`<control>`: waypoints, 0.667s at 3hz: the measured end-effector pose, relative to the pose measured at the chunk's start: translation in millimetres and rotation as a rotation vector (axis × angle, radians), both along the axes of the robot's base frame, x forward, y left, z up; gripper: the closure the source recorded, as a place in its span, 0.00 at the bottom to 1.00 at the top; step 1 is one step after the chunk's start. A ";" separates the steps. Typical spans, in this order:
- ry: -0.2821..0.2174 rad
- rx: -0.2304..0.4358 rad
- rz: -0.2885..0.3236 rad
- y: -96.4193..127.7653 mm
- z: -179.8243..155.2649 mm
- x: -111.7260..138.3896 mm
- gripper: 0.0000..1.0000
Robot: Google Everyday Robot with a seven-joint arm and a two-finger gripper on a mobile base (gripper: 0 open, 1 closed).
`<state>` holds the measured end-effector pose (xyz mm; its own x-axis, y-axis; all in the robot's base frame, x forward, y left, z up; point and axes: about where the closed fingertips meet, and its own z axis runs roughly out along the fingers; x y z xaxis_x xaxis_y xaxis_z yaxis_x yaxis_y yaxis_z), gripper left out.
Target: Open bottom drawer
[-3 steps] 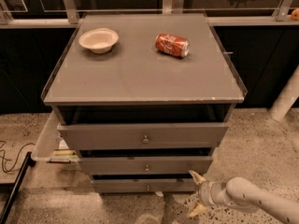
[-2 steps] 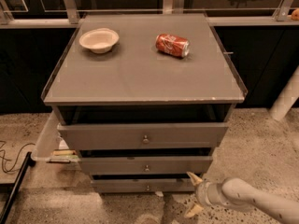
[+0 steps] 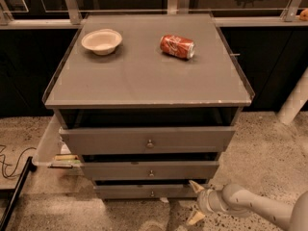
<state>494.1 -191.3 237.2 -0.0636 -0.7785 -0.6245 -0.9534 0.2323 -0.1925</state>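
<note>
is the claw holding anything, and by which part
Nothing held: the claw is open, low beside the bottom drawer, right of its knob.

bottom drawer [image 3: 125, 191]: lowest of the three grey fronts in the cabinet [image 3: 144, 139], and the narrowest and shallowest. its face is flat and level, with a small round metal knob [image 3: 152, 193] at its centre. a dark gap runs along its upper edge; the interior is hidden. claw [image 3: 196, 202]: low, just beside the drawer's right end, cream fingers spread apart.
</note>
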 end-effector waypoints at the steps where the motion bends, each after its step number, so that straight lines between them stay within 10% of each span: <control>1: -0.008 0.011 0.000 2.9 -9.5 6.9 0.00; 2: -0.071 0.048 0.025 4.4 -38.7 38.6 0.00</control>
